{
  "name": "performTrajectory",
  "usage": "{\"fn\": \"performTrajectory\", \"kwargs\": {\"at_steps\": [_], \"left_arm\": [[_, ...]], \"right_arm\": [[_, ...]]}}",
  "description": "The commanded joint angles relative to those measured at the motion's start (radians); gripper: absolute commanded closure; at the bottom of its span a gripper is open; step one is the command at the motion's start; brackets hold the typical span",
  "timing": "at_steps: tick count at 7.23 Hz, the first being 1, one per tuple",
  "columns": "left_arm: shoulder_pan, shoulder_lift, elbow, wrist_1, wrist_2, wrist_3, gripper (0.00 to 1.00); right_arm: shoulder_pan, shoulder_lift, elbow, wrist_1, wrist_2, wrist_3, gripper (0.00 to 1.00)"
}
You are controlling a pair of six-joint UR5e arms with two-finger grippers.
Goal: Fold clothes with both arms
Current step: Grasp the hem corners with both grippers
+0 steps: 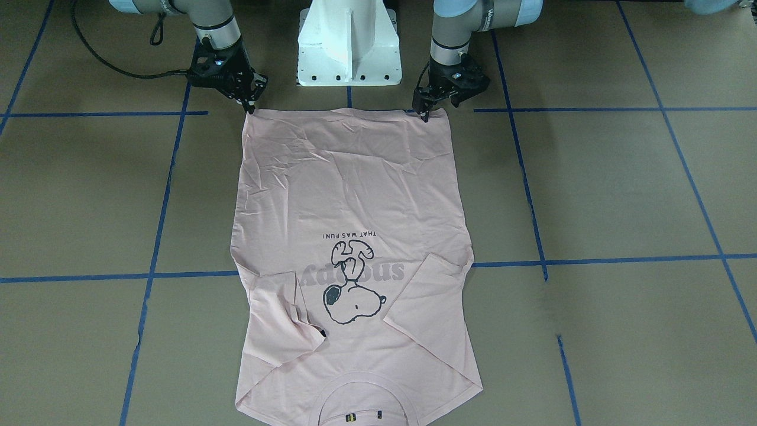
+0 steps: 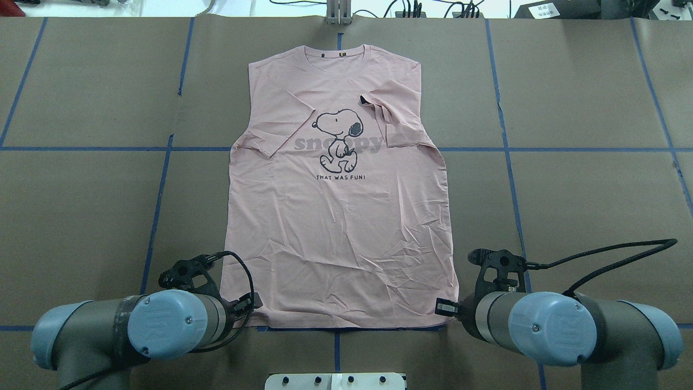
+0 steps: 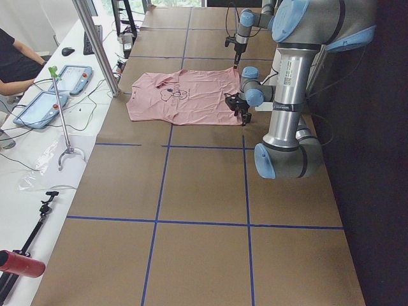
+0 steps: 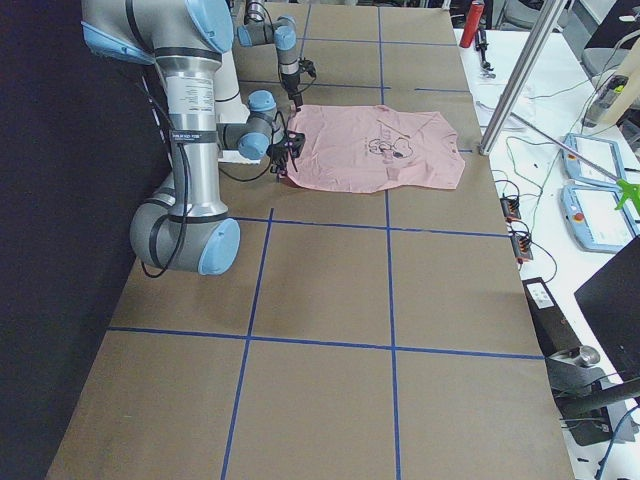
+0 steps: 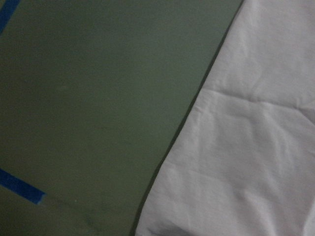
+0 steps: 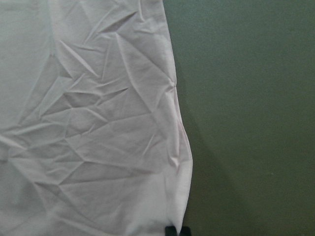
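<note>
The pale pink T-shirt (image 1: 355,177) lies flat and print-up on the brown table, both sleeves folded inward, collar away from me and hem toward me. It also shows in the overhead view (image 2: 341,227). My left gripper (image 1: 424,113) is low at the hem corner on my left, its tips wide open. My right gripper (image 1: 249,106) stands closed on the cloth at the other hem corner. In the right wrist view a dark fingertip (image 6: 171,230) sits on the hem corner of the shirt (image 6: 98,123). The left wrist view shows only the shirt edge (image 5: 246,147). In the overhead view both wrists partly hide the fingers.
The white pedestal base (image 1: 349,47) stands between the arms, just behind the hem. Blue tape lines (image 1: 154,260) cross the table. An upright metal pole (image 3: 95,44) and a side bench with tablets (image 3: 38,108) lie beyond the collar end, where a person (image 3: 13,57) sits.
</note>
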Motion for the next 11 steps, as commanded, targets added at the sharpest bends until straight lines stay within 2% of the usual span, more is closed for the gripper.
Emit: {"fn": "performTrajectory", "kwargs": {"at_steps": [1, 2, 3, 5, 6, 11], "left_arm": [[0.002, 0.0, 0.013, 0.0, 0.0, 0.001, 0.07], [0.002, -0.002, 0.013, 0.0, -0.001, 0.001, 0.11], [0.002, -0.003, 0.013, 0.0, -0.002, 0.001, 0.22], [0.002, 0.0, 0.011, 0.0, 0.0, 0.0, 0.8], [0.002, 0.0, 0.011, 0.0, -0.002, 0.0, 0.99], [0.001, -0.012, -0.001, 0.002, -0.009, 0.0, 1.0]], "right_arm": [[0.0, -0.002, 0.0, 0.0, 0.0, 0.0, 1.0], [0.0, -0.006, -0.001, -0.002, -0.002, 0.0, 1.0], [0.0, -0.007, 0.0, 0.0, -0.003, 0.0, 1.0], [0.0, -0.007, 0.0, -0.002, -0.003, 0.002, 1.0], [0.0, -0.007, 0.0, -0.002, -0.003, 0.0, 1.0], [0.002, -0.01, -0.001, -0.003, -0.002, 0.0, 1.0]]}}
